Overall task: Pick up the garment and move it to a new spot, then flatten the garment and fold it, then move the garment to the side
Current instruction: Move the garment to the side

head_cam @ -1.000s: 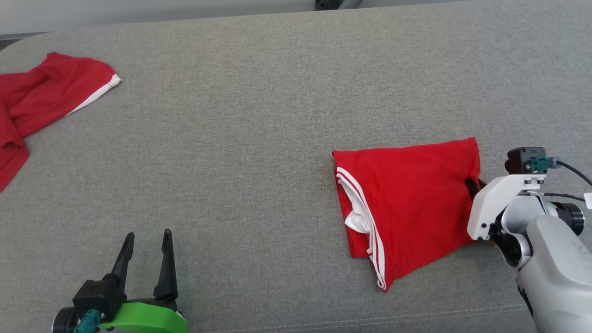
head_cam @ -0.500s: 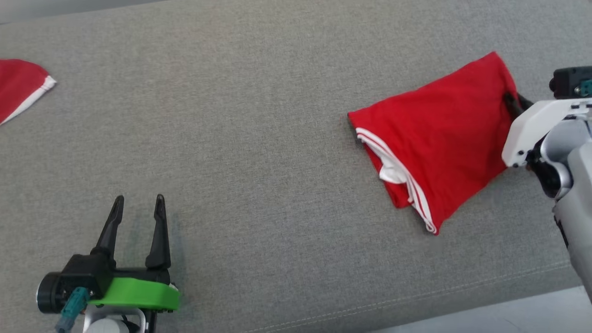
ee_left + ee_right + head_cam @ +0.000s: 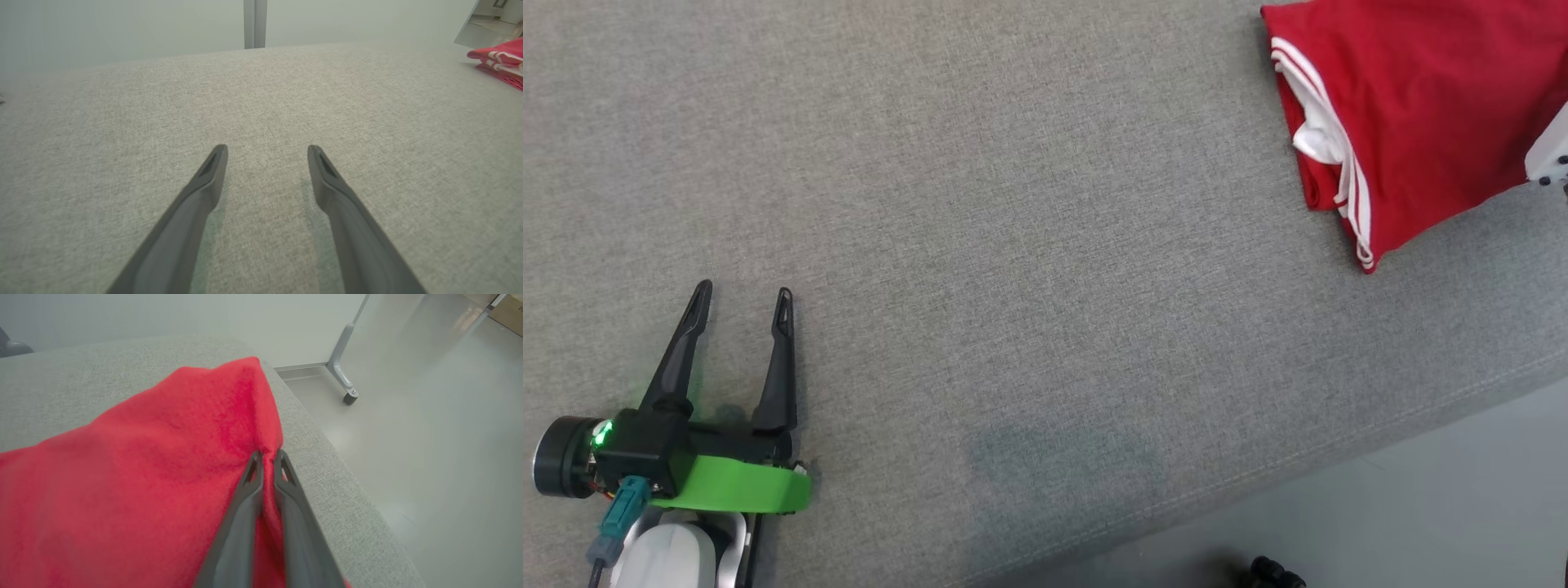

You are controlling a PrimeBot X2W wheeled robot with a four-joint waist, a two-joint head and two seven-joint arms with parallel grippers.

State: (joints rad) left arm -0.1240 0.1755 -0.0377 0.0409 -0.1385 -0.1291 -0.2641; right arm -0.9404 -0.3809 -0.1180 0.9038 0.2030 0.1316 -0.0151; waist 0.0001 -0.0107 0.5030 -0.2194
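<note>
The folded red garment (image 3: 1421, 114) with white stripes lies at the head view's top right, on the grey cushion (image 3: 1029, 245). In the right wrist view my right gripper (image 3: 268, 455) is shut on the garment's (image 3: 143, 465) red edge, close to the cushion's end. A white piece of the right wrist mount (image 3: 1550, 151) shows at the head view's right edge. My left gripper (image 3: 742, 294) stands open at the lower left, far from the garment, with nothing between its fingers; in its own view it (image 3: 267, 149) hovers low over bare fabric, and the garment (image 3: 500, 59) peeks in at the far right.
The cushion's front seam and edge (image 3: 1258, 482) run diagonally across the lower right, with pale floor (image 3: 1421, 506) beyond. A small dark object (image 3: 1270, 572) sits on the floor at the bottom. A wheeled stand leg (image 3: 345, 367) stands on the floor past the cushion's end.
The head camera has swung, shifting the whole picture. The second red garment at the left has left the frame. My right gripper stays shut on the folded garment, which has been dragged rightward.
</note>
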